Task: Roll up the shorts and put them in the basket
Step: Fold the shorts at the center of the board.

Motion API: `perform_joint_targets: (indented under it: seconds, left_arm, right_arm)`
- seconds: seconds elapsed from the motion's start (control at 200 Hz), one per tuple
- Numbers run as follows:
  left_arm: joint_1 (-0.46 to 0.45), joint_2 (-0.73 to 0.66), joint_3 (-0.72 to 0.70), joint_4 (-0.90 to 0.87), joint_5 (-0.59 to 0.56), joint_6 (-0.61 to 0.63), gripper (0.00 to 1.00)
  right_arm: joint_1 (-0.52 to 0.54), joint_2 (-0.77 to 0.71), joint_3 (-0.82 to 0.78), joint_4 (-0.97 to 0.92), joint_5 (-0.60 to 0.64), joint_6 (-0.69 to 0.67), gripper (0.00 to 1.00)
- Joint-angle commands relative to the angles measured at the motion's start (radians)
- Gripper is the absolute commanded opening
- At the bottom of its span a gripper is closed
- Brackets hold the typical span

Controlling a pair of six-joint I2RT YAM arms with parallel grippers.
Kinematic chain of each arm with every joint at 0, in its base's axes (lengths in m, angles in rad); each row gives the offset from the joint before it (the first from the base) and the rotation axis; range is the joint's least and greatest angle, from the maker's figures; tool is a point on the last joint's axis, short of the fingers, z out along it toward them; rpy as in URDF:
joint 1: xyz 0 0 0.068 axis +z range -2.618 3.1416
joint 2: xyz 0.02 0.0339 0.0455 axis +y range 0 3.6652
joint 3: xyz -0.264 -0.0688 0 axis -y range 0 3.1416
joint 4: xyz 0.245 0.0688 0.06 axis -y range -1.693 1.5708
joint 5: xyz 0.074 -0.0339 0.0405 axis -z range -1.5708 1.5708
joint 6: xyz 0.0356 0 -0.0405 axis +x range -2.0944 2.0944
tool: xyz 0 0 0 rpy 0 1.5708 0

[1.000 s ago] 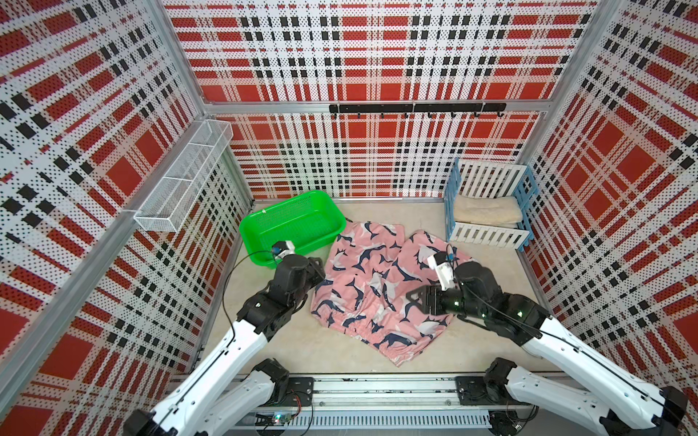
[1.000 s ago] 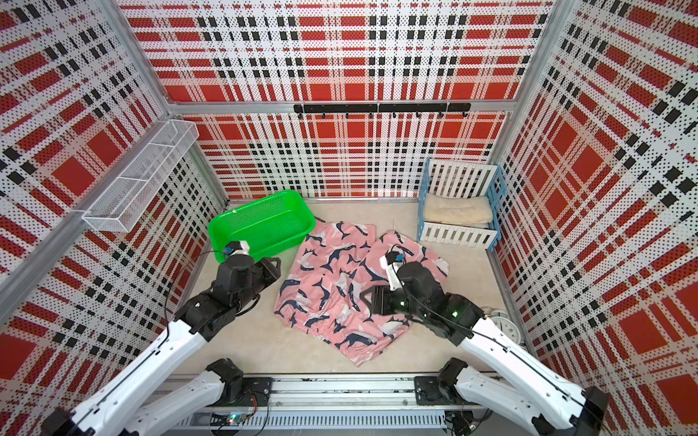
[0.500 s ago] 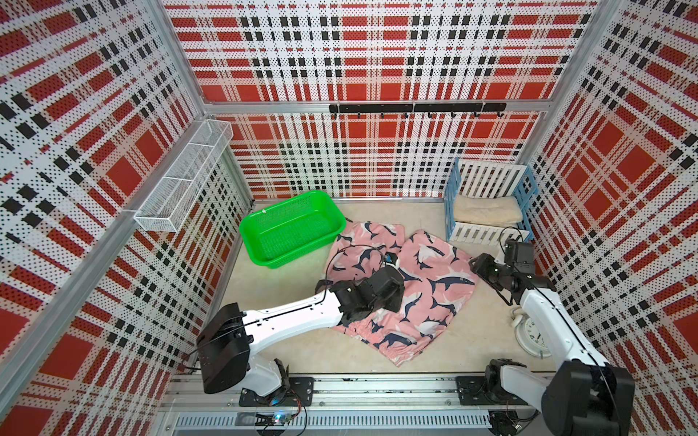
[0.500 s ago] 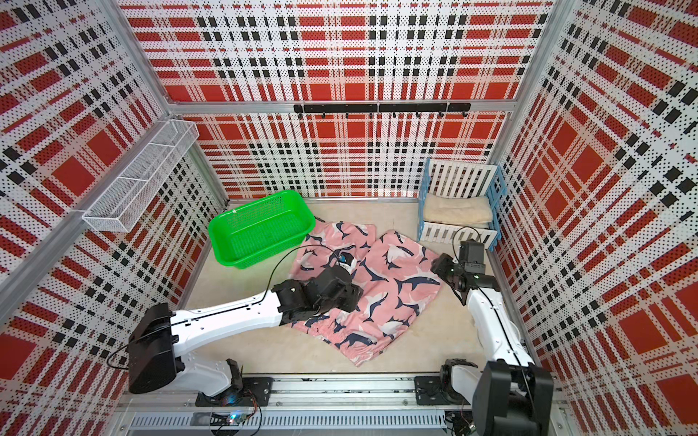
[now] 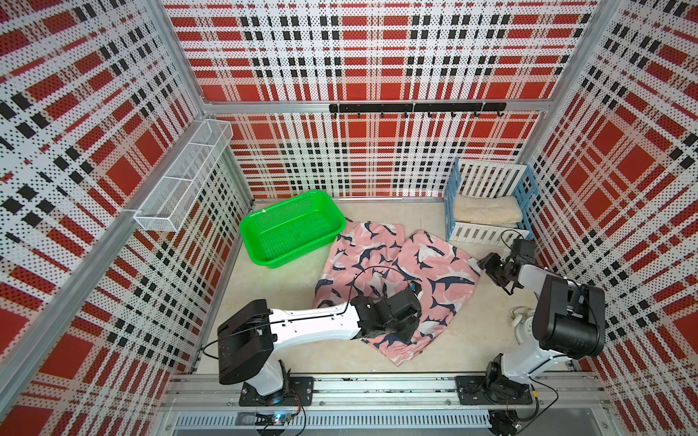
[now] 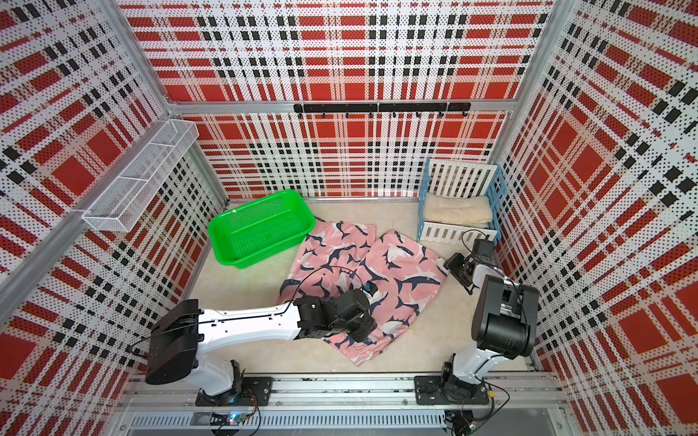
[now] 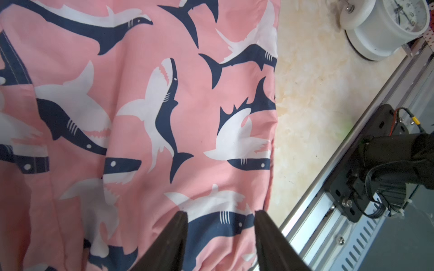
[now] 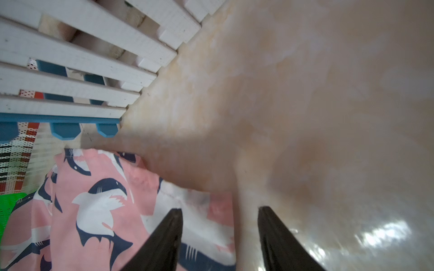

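We find the jaws of the left gripper (image 7: pixel 220 213) spread apart, low over the shorts (image 7: pixel 141 117), with pink shark-print cloth showing in the gap between them and no fold pinched. The jaws of the right gripper (image 8: pixel 219 208) are spread as well: one tip stands over the edge of the shorts (image 8: pixel 98 211), the other over the bare table (image 8: pixel 305 93), and the cloth's edge lies between them, not pinched.

In both top views the left gripper (image 5: pixel 406 326) sits over the near part of the shorts (image 5: pixel 396 260), its arm reaching in from the near left. The right gripper (image 5: pixel 489 264) hangs at the right edge of the cloth.

The shorts (image 6: pixel 400 264) lie unrolled and spread flat in the middle of the table (image 5: pixel 272 302), both legs pointing far. Their far-left corner lies just beside the green basket (image 5: pixel 302 251); we cannot tell whether they touch. At the far right a white-and-blue slatted crate (image 5: pixel 487 234) holds a folded beige towel (image 5: pixel 483 215). A white clock (image 7: pixel 385 25) stands on the table at the near right, well apart from the shorts.
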Motion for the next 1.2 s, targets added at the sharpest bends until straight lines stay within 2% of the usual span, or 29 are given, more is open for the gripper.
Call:
perform_joint_targets:
  seconds: [0.0,0.06,0.125,0.165,0.266,0.351,0.371,0.461,0.666,0.827,1.192]
  left_arm:
    - [-0.014,0.015,-0.005,-0.045,-0.002,0.039,0.53]
    - [-0.030,0.034,0.008,-0.072,-0.009,0.053,0.54]
    - [-0.055,0.067,0.029,-0.095,-0.003,0.063,0.54]
    - [-0.079,0.089,0.050,-0.118,-0.008,0.065,0.55]
    - [-0.144,0.149,0.098,-0.165,-0.056,0.072,0.59]
    - [-0.158,0.172,0.123,-0.193,-0.086,0.071,0.59]
    - [-0.158,0.176,0.125,-0.197,-0.092,0.070,0.59]
    - [-0.170,0.188,0.142,-0.229,-0.101,0.082,0.60]
    - [-0.261,0.286,0.268,-0.389,-0.170,0.136,0.60]
    - [-0.299,0.373,0.332,-0.510,-0.289,0.119,0.56]
    - [-0.307,0.380,0.288,-0.566,-0.329,0.037,0.62]
  right_arm:
    - [-0.009,0.044,0.034,0.057,-0.020,-0.014,0.52]
    - [-0.012,0.065,0.038,0.071,-0.034,-0.013,0.42]
    - [-0.012,0.078,0.035,0.086,-0.051,-0.008,0.39]
    - [-0.012,0.086,0.034,0.090,-0.057,-0.005,0.39]
    - [-0.012,0.102,0.037,0.074,-0.060,-0.015,0.47]
    - [-0.012,0.104,0.025,0.077,-0.057,-0.014,0.46]
    - [-0.012,0.107,0.024,0.076,-0.060,-0.014,0.42]
    - [-0.012,0.111,0.020,0.079,-0.076,-0.014,0.00]
    - [-0.012,0.092,0.029,0.059,-0.058,-0.014,0.00]
    - [-0.012,0.076,0.034,0.047,-0.053,-0.046,0.00]
    - [-0.012,0.066,0.049,0.020,-0.038,-0.061,0.00]
